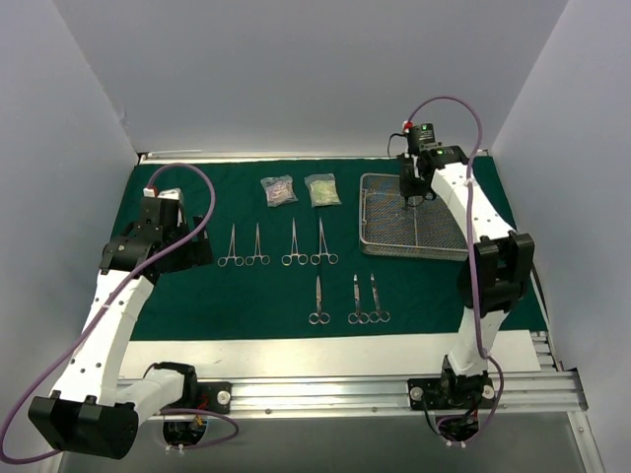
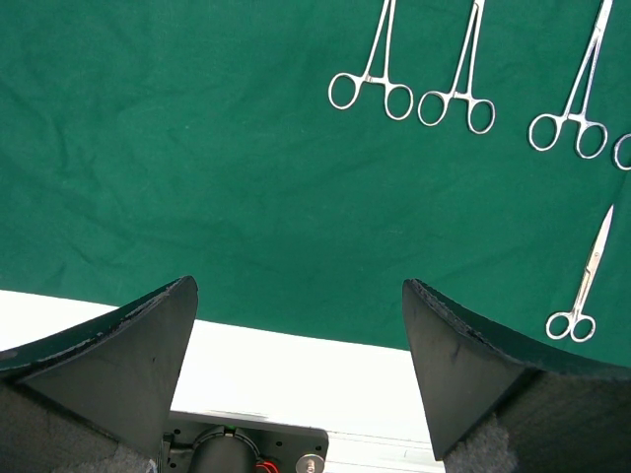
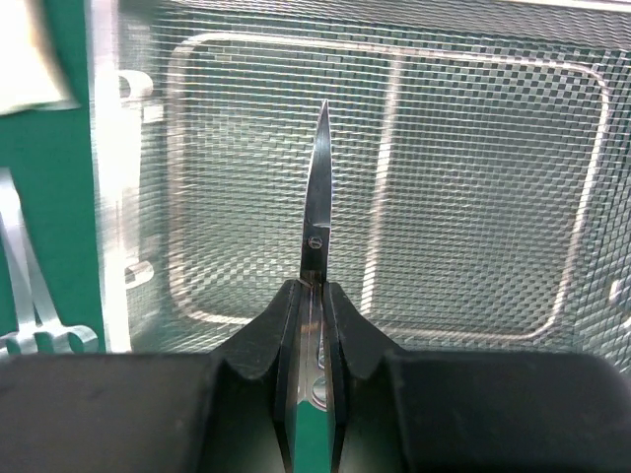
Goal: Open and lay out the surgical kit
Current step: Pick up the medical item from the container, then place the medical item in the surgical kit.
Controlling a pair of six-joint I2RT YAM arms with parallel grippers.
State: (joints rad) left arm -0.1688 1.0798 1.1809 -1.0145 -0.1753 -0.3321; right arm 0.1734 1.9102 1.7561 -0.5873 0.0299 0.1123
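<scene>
We see matt green cloth (image 2: 197, 177), finely woven and softly creased — and glossy steel instruments (image 2: 372, 84). The tray (image 3: 473, 197) is bright wire mesh; the scissors (image 3: 317, 212) are mirror-smooth metal; the packets (image 1: 279, 190) look like clear plastic.

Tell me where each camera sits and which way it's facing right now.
Top external: above and behind the robot, looking down on the green cloth; left arm and right arm show whole.
Left wrist: on the left arm, looking down past the open left hand at the laid-out forceps.
Right wrist: looking down into the mesh tray; the right hand is shut on scissors.
Shared: top and left wrist views both show the forceps row; top and right wrist both show the tray.
</scene>
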